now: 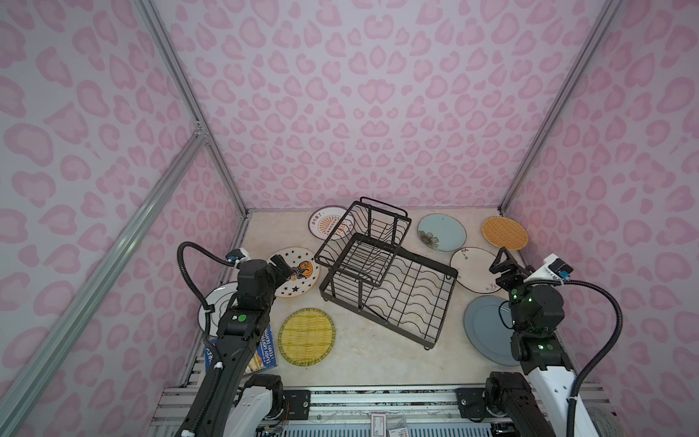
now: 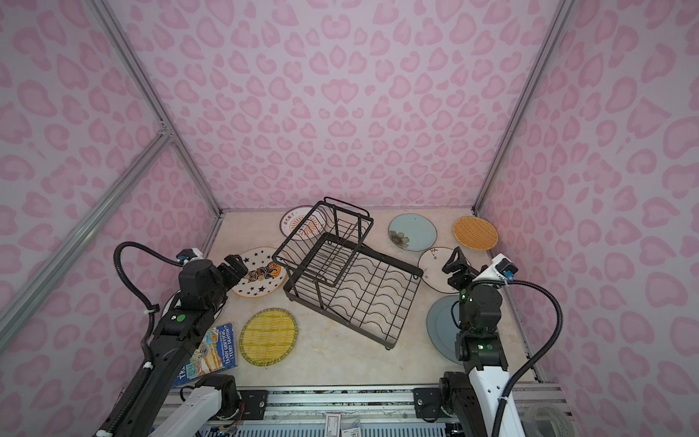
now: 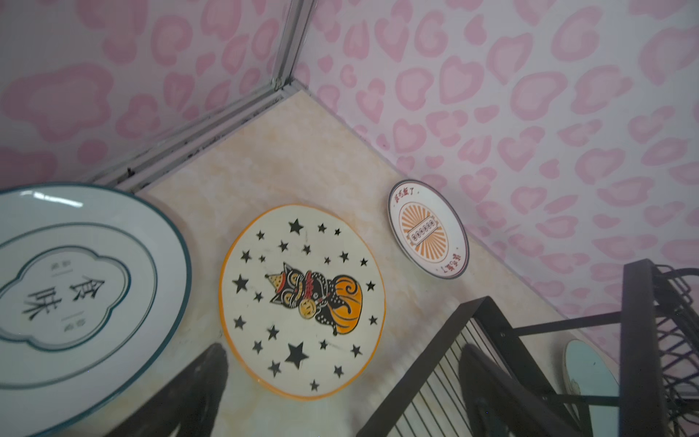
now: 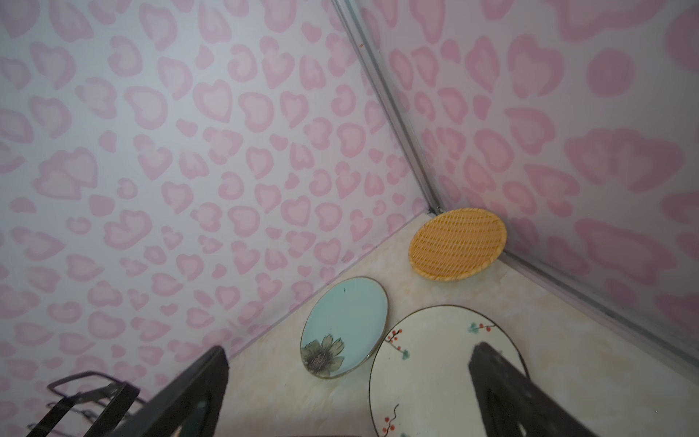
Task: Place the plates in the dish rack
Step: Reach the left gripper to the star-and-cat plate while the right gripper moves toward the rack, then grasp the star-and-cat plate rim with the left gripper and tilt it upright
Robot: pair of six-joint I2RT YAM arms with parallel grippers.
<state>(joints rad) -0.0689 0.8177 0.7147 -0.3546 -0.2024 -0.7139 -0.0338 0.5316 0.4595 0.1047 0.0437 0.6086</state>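
Left gripper wide open, empty, over star-cat plate; right gripper likewise, over blossom plate. Only left wrist view reads teal-rimmed plate lettering; arm masks it in both top views

Plates flat around central black dish rack

Soft, even light is falling from overhead. The table is reading moderately bright, while the corners of both top views are darkening. The dish rack is casting only a faint, diffuse shadow. A glare streak is showing on the rim of the large white plate in the left wrist view. Slight wide-angle stretching is appearing toward the picture edges. The left gripper and right gripper are rendering blurred, out of focus; the plates beyond are rendering sharp.
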